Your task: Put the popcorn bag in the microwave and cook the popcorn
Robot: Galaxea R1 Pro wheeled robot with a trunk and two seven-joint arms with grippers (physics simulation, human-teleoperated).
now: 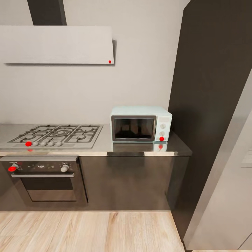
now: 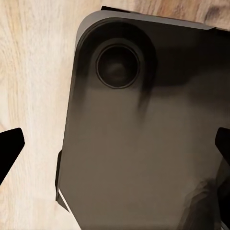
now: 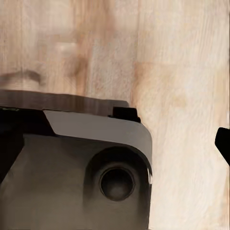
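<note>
One microwave [image 1: 141, 124], door shut, sits on the countertop [image 1: 140, 148] right of the gas hob [image 1: 56, 134], with the oven [image 1: 43, 178] below the hob. Left gripper [image 2: 115, 148]: fingertips wide apart, holding nothing, above the robot base [image 2: 143, 143]. Right gripper: one fingertip [image 3: 223, 143] visible over wood floor [image 3: 182, 72]; opening cannot be told.

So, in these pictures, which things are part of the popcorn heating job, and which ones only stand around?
Part of the job:
- microwave, door shut, at the right end of the countertop
- countertop

Only standing around:
- gas hob, set into the countertop on the left
- oven under the hob
- range hood on the wall
- wooden floor
</note>
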